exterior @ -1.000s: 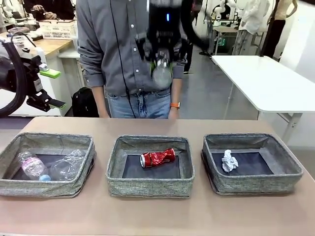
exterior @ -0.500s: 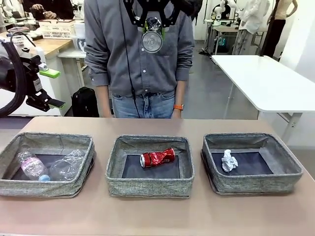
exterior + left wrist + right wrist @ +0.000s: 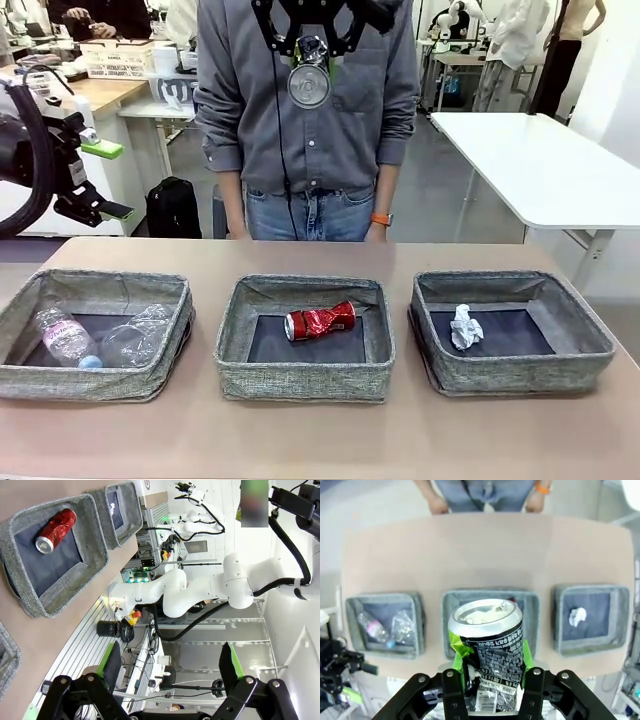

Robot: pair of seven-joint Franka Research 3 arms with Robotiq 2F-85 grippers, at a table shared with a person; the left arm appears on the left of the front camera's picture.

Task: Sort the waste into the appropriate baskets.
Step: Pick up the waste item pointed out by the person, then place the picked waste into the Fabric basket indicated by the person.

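Note:
High above the middle of the table, my right gripper [image 3: 308, 55] is shut on a crushed black can [image 3: 308, 86]; its silver end faces the front camera. The right wrist view shows the black can [image 3: 489, 645] clamped between the green pads, over the middle basket [image 3: 447, 602]. Three grey baskets stand in a row. The left basket [image 3: 90, 382] holds a clear bottle [image 3: 65, 337] and a clear cup [image 3: 140, 335]. A crushed red can [image 3: 320, 321] lies in the middle basket [image 3: 305, 380]. In the right basket [image 3: 520, 375] is a white paper ball [image 3: 465, 327]. My left gripper [image 3: 100, 182] hangs open, off the table's left end.
A person [image 3: 310, 130] in a grey shirt stands at the far edge, hands down by the table rim. The brown tabletop [image 3: 320, 440] runs bare in front of the baskets. A white table [image 3: 540, 160] stands behind on the right.
My right gripper rose with the black can, then held still. The person stepped to the right. The left arm has not moved.

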